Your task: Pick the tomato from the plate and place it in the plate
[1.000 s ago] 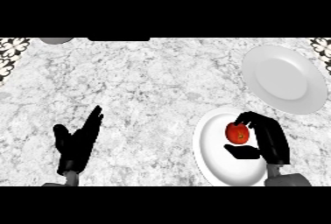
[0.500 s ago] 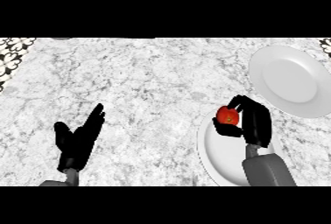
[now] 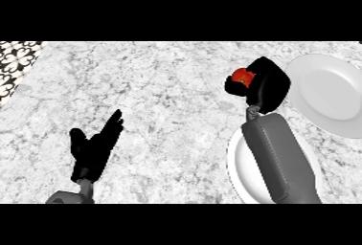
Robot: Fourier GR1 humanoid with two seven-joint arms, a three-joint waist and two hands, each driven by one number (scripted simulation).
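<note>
Tomato (image 3: 244, 76) in right hand (image 3: 267, 88) — beside far plate (image 3: 326, 93)

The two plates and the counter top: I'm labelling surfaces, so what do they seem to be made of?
The far plate and the near plate look like glazed white ceramic: plain, smooth, softly shaded, though plastic can't be ruled out. The counter top looks like polished marble or similar stone, with grey veining on white.

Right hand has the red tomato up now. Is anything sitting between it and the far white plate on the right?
Nothing visible does. The right hand holds the red tomato over bare grey marble counter, just left of the far round white plate, whose surface shows nothing on it. The near white plate lies below the forearm.
</note>
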